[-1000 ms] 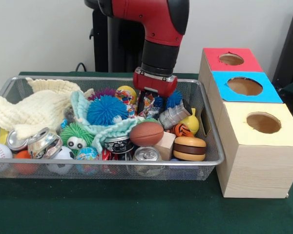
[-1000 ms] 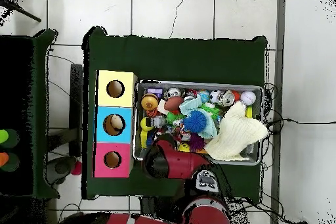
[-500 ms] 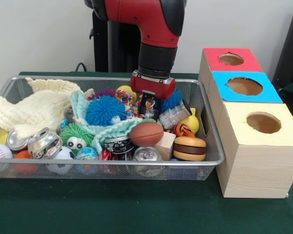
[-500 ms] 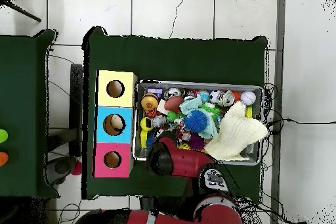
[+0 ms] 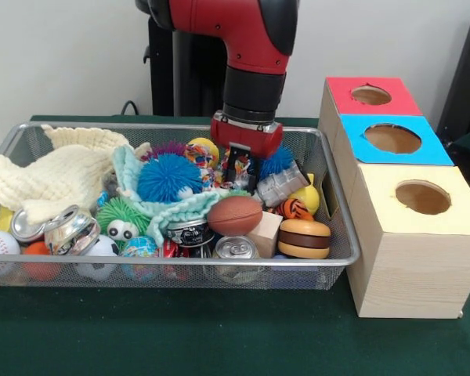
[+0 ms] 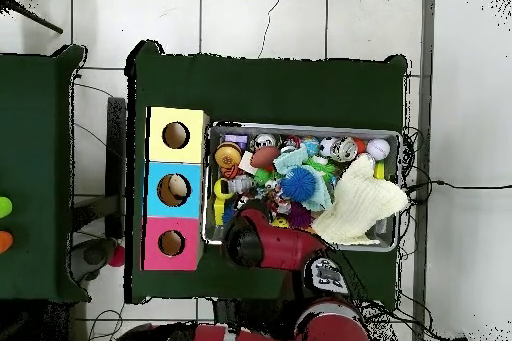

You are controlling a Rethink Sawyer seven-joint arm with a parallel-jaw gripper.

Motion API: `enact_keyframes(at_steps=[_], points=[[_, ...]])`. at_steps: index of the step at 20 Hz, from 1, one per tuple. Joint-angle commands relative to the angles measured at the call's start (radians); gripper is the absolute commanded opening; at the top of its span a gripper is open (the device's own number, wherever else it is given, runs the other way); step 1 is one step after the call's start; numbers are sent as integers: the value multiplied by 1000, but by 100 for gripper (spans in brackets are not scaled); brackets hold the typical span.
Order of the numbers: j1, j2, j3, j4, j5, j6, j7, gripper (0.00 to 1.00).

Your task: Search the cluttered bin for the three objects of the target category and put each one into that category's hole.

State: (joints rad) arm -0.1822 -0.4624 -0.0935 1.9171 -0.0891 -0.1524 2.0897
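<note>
Gripper (image 5: 240, 167) still low, jaws pinching crinkly snack packet (image 5: 237, 166) in bin (image 5: 329, 188). Packet likely light, soft, slippery; edge grip best.

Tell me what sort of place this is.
Most likely a robotics lab set up for a sorting test: a red robot arm reaches into a wire bin crammed with toys, cans and cloths, beside a wooden box with three colour-coded holes, on a green-covered table.

- Behind my table (image 5: 180, 345), green-clothed, a plain pale wall (image 5: 63, 55).
- White tiled floor (image 6: 300, 17) all round it.
- A second dark table (image 6: 30, 177) stands beside mine.
</note>
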Motion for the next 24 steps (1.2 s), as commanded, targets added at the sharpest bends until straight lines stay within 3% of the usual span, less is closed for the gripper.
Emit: enact_keyframes(at_steps=[1, 6, 8, 24], points=[[-8, -112, 108, 21, 81, 207, 150, 0], [-17, -221, 120, 32, 93, 391, 108, 0], [-24, -240, 128, 35, 91, 419, 101, 0], [-55, -254, 173, 27, 50, 426, 65, 0]])
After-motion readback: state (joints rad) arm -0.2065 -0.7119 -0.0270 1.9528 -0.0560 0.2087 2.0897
